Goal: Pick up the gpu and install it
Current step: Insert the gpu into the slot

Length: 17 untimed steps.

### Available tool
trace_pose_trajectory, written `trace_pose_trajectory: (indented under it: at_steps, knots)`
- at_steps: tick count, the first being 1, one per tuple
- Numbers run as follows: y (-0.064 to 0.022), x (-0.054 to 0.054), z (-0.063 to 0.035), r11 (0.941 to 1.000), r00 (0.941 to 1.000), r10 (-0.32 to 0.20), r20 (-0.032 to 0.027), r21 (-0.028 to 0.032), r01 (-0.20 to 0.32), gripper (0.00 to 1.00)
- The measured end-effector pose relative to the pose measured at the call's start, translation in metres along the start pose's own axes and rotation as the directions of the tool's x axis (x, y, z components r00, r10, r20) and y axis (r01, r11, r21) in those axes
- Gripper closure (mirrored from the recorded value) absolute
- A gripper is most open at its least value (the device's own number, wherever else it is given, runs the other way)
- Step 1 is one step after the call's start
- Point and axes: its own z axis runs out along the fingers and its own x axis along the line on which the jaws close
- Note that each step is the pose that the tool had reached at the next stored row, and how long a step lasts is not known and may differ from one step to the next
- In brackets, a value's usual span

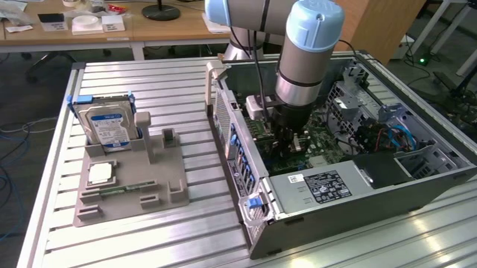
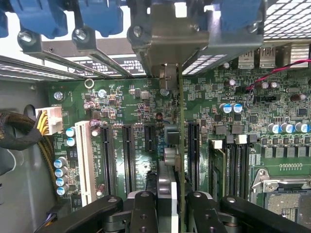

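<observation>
- GPU [image 2: 181, 145] is clamped edge-on between the fingers of the gripper [image 2: 167, 204], which are closed partway onto it; the card hangs straight below the wrist inside the open computer case [image 1: 447, 167], just over the motherboard [image 2: 146, 107].
- Its long axis runs along the row of expansion slots, from the gripper toward the case's rear wall, where the silver end bracket [image 2: 167, 29] is up against the rear slot openings. Seen on edge, the card appears to line up with a gap between two black slots; whether it is already seated I cannot tell.
- Going left to right in the exterior view: a grey fixture tray [image 1: 130, 184] on the slatted aluminium table [image 1: 149, 245] holds an upright hard drive [image 1: 106, 125] with a blue-white label, a processor chip [image 1: 100, 173] and a narrow memory stick [image 1: 123, 190], all well apart from the case.
- Next comes the case's near side wall with blue card latches [image 1: 253, 202], then the arm [image 1: 305, 61] reaching down into the middle of the case, then the power supply [image 1: 328, 187] in the near corner and blue cables [image 1: 399, 134] at the far side.
- Close to the card in the wrist view: a white slot [image 2: 85, 160] and black slots [image 2: 129, 150] on one side, memory slots [image 2: 233, 165] and the processor socket [image 2: 286, 194] on the other. Upright capacitors [image 2: 228, 108] and a bundle of yellow wires [image 2: 46, 145] stand near, none touching the card.
</observation>
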Motion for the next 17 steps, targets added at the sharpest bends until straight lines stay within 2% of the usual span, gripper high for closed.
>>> trace_pose_trajectory:
  at_steps: [6, 10, 17]
  knots:
    - [0.0001, 0.0000, 0.0021, 1.0000, 1.0000, 0.000, 0.0001, -0.0012, 0.000, 0.72]
    - [-0.0001, -0.0003, 0.0001, 1.0000, 1.0000, 0.000, 0.0025, -0.0003, 0.000, 0.72]
    - [-0.0001, 0.0000, -0.0011, 1.0000, 1.0000, 0.000, 0.0005, -0.0010, 0.000, 0.72]
